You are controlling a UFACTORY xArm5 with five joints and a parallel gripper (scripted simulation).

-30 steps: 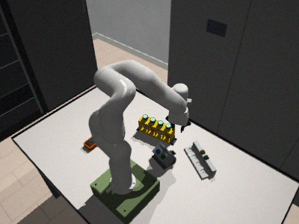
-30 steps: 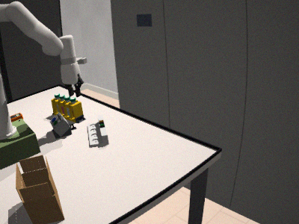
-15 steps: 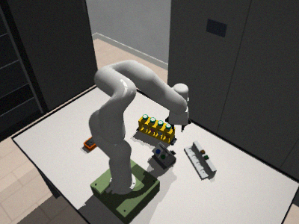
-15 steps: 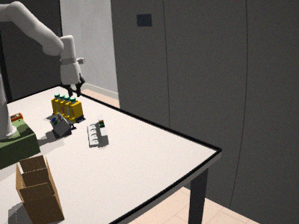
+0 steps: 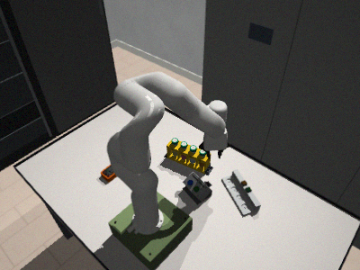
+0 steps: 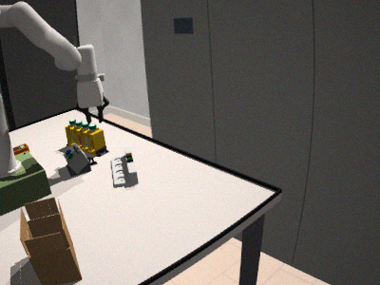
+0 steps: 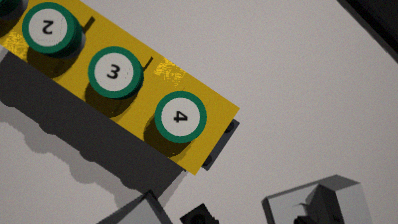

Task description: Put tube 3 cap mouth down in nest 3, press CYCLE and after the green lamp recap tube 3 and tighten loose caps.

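Note:
The yellow decapping station point(image 5: 189, 154) stands mid-table with green caps on all its tubes. It also shows in the exterior view point(image 6: 85, 137). In the wrist view, caps 2 point(image 7: 49, 27), 3 point(image 7: 114, 72) and 4 point(image 7: 180, 117) sit on their tubes. My gripper point(image 5: 212, 153) hangs just above the station's right end, near tube 4. It is part open and holds nothing, as the exterior view point(image 6: 94, 114) also shows. The grey cap tray point(image 5: 240, 192) lies to the right with empty nests, and I cannot tell whether its lamps are lit. The key housing point(image 5: 196, 185) with the blue and green keys sits in front of the station.
A cardboard box point(image 6: 47, 239) stands near the table's front edge. A small orange item point(image 5: 108, 172) lies left of the arm's green base point(image 5: 150, 227). Dark cabinets stand close behind the table's far edge.

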